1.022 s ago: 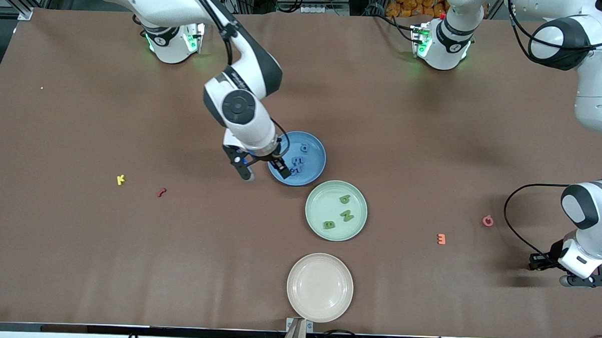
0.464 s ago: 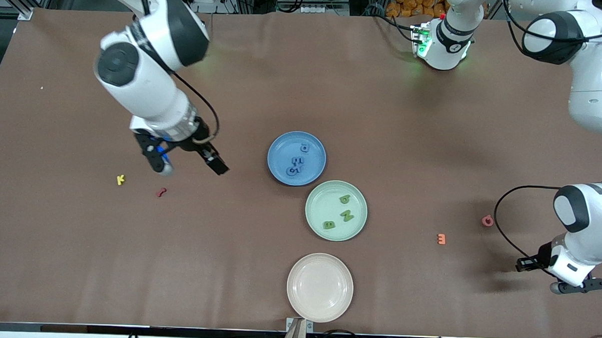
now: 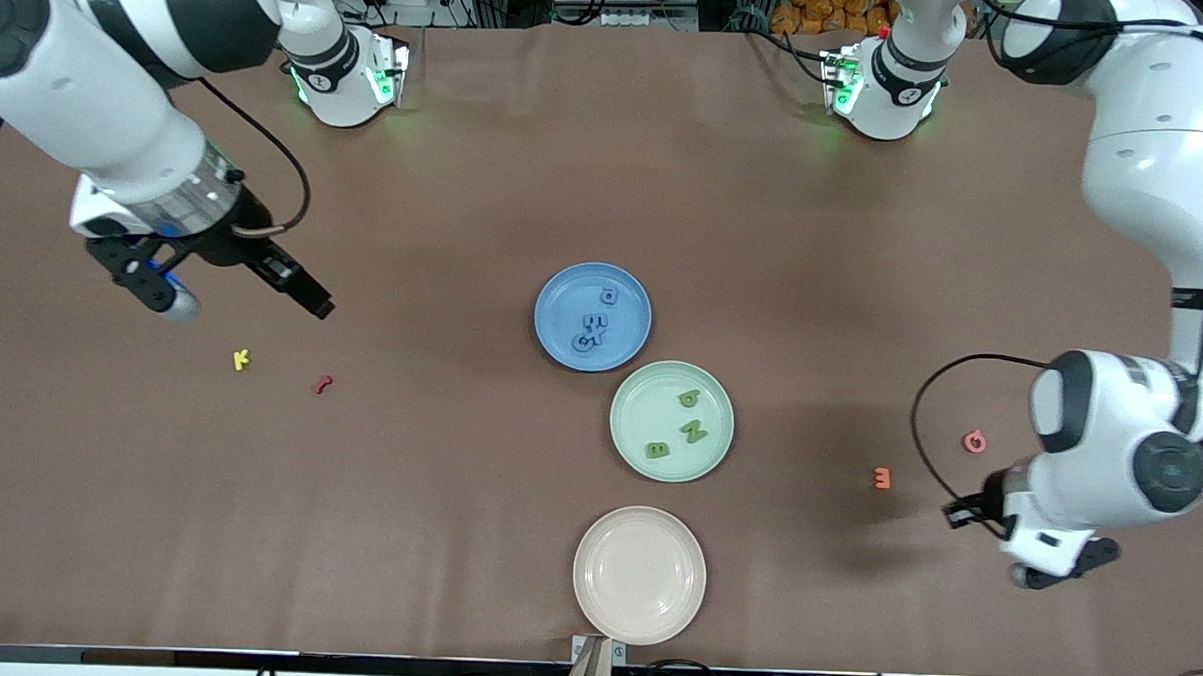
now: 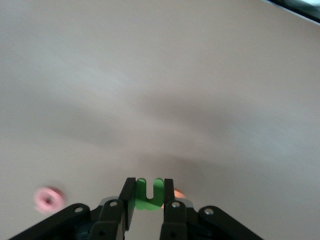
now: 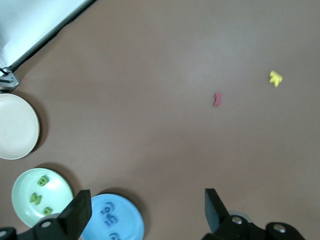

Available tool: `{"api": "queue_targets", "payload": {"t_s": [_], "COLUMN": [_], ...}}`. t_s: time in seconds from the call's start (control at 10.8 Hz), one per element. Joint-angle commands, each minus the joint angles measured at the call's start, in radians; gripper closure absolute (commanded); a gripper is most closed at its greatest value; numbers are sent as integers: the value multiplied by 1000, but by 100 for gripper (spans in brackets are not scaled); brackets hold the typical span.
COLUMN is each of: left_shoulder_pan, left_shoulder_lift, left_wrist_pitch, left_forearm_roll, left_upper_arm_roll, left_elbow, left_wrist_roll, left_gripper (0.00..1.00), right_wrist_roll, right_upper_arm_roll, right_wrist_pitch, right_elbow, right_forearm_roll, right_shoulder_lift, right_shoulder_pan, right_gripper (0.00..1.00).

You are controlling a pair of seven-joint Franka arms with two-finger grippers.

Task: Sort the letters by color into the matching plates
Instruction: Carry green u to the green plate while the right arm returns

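Note:
My left gripper (image 4: 148,192) is shut on a green letter (image 4: 149,196), held above the table beside the orange letter (image 3: 882,478), with the pink letter (image 3: 974,442) close by. In the front view its hand (image 3: 1029,553) hides the held piece. My right gripper (image 3: 240,303) hangs open and empty above the table, close to the yellow letter (image 3: 242,359) and the red letter (image 3: 323,384). The blue plate (image 3: 562,317) holds several blue letters (image 3: 595,328). Three green letters (image 3: 694,431) lie in the green plate (image 3: 639,409). Nothing lies in the beige plate (image 3: 639,574).
The three plates sit in a slanted row at mid-table, the beige one nearest the front camera and close to the table edge. A brown cloth (image 3: 436,492) covers the table. Both arm bases (image 3: 345,79) stand along the edge farthest from the camera.
My right gripper left the blue plate and swung, open, toward the right arm's end of the table. My left arm moved toward the orange letter and the plates, still gripping the green letter.

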Motion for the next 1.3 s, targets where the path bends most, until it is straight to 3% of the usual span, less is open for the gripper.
{"api": "queue_targets", "payload": {"t_s": [0.0, 0.19, 0.37, 0.84, 0.93, 1.02, 1.21], "left_shoulder_pan": [-136, -192, -279, -364, -362, -356, -297], "left_shoulder_lift": [-27, -27, -15, -11, -12, -23, -67], "left_wrist_pitch": [-41, -53, -54, -54, -62, -91, -186], "left_forearm_roll": [-22, -20, -19, -23, -24, -24, -25], "left_upper_arm_roll": [-18, -97, -107, -107, -107, -107, -108], "left_elbow": [-23, -24, -26, -27, -29, -29, -30], "left_wrist_roll": [-279, -457, -587, -699, -720, -724, -719], "left_gripper": [100, 100, 100, 100, 32, 0, 0], "right_wrist_roll": [-260, -392, -529, -655, -684, -715, -721], "right_upper_arm_roll": [5, -56, -105, -214, -251, -281, -294], "right_wrist_pitch": [-64, -117, -154, -266, -270, -271, -271], "right_elbow": [-2, 12, 23, 135, 136, 132, 130], "right_forearm_roll": [-63, -80, -81, -67, -68, -68, -67], "right_shoulder_lift": [-43, -71, -74, -71, -71, -65, -59], "right_shoulder_pan": [-42, -42, -42, 4, 35, 52, 63], "right_gripper": [0, 0, 0, 0, 0, 0, 0]}}
